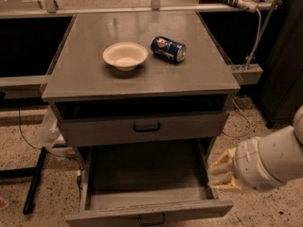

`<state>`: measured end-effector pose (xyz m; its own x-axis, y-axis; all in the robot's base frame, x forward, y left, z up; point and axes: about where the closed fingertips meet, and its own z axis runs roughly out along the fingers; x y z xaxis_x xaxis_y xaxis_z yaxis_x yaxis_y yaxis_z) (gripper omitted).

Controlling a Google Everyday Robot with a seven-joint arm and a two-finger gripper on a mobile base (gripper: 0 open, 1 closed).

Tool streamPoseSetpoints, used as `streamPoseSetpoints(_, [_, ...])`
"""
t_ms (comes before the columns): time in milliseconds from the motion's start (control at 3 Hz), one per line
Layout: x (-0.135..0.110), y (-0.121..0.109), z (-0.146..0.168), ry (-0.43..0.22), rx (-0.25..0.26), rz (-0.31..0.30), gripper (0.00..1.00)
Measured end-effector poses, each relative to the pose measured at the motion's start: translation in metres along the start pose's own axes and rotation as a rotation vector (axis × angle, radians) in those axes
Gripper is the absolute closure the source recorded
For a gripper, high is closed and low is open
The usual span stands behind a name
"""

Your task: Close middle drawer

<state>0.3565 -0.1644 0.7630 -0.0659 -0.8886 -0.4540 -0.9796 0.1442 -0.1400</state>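
Observation:
The middle drawer (pixel 147 211) is pulled far out of the grey cabinet (pixel 142 86) toward the camera. Its long grey box looks empty, and its low front panel with a small black bar handle (pixel 151 219) sits at the bottom edge of the view. My gripper (pixel 223 174), pale yellow on a thick white arm (pixel 270 160), hangs just outside the drawer's right side wall, near its front right corner. Above the open drawer is the taller-fronted top drawer (pixel 142 129) with a bigger black handle. The lowest drawer is hidden under the open one.
A white bowl (pixel 125 56) and a blue soda can (pixel 168 48) lying on its side rest on the cabinet top. A black stand leg (pixel 35 181) and cables lie on the speckled floor at left. A cable runs down at the right (pixel 251 41).

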Motion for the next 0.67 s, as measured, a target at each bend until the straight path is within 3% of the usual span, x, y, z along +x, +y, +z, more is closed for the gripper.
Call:
streamPoseSetpoints(333, [0.037, 0.000, 0.026, -0.022, 0.016, 0.017, 0.88])
streamPoseSetpoints(667, [0.083, -0.012, 0.047, -0.036, 0.004, 0.083, 1.00])
